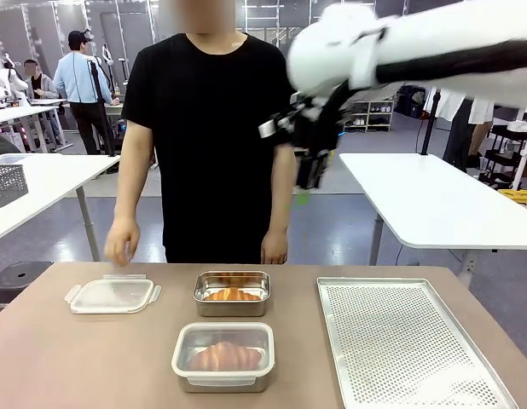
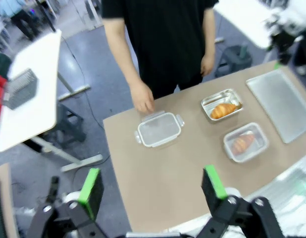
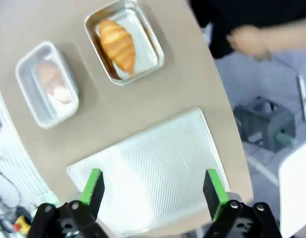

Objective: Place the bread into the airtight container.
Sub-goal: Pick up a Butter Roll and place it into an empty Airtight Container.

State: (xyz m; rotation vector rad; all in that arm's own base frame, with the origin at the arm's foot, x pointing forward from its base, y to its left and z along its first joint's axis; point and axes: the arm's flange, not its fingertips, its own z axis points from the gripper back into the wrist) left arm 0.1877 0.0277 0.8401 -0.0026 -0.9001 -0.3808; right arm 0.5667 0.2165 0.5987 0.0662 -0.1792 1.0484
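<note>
Front view: right end effector (image 1: 313, 162) high in the air above the far edge of the brown tabletop (image 1: 93, 358), blurred; finger spacing unreadable here. Well below it and slightly left, an open steel container (image 1: 232, 293) holds a croissant (image 1: 232, 295). Nearer the camera, a lidded container (image 1: 222, 355) holds a second croissant (image 1: 223, 355). Loose lid (image 1: 112, 296) far to the end effector's lower left, under a person's hand (image 1: 122, 241). Perforated tray (image 1: 408, 341) below it, to the right. White tables and grey floor behind.

Left wrist view: left end effector (image 2: 152, 191) with fingers wide apart, nothing between, high above the tabletop's corner. Lid, both containers and tray lie well ahead.

Right wrist view: right end effector (image 3: 153, 188) spread wide, empty, directly over the tray (image 3: 153, 163); both containers beyond it.
</note>
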